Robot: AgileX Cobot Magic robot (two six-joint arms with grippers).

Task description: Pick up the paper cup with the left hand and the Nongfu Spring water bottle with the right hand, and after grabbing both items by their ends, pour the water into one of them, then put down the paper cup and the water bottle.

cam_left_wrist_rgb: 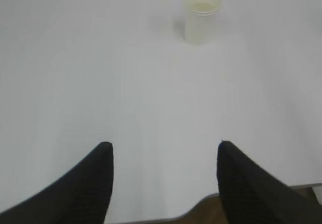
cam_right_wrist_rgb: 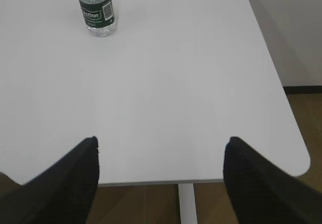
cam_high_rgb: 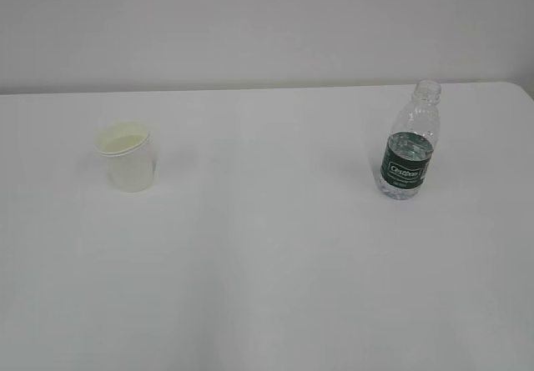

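The white paper cup [cam_high_rgb: 127, 156] stands upright on the left of the table, and shows far ahead in the left wrist view [cam_left_wrist_rgb: 202, 16]. The water bottle [cam_high_rgb: 410, 142], clear with a dark green label and no cap, stands upright on the right; it appears at the top left of the right wrist view [cam_right_wrist_rgb: 96, 8]. My left gripper [cam_left_wrist_rgb: 164, 144] hangs open over the table's near edge, well short of the cup. My right gripper [cam_right_wrist_rgb: 161, 139] is open too, far from the bottle. Neither arm shows in the exterior view.
The white table [cam_high_rgb: 267, 263] has its near edge under both grippers [cam_right_wrist_rgb: 151, 182] and a rounded right corner [cam_right_wrist_rgb: 301, 162]. A white table leg [cam_right_wrist_rgb: 186, 204] and brown floor [cam_right_wrist_rgb: 307, 113] lie beyond. A pale wall [cam_high_rgb: 267, 21] stands behind.
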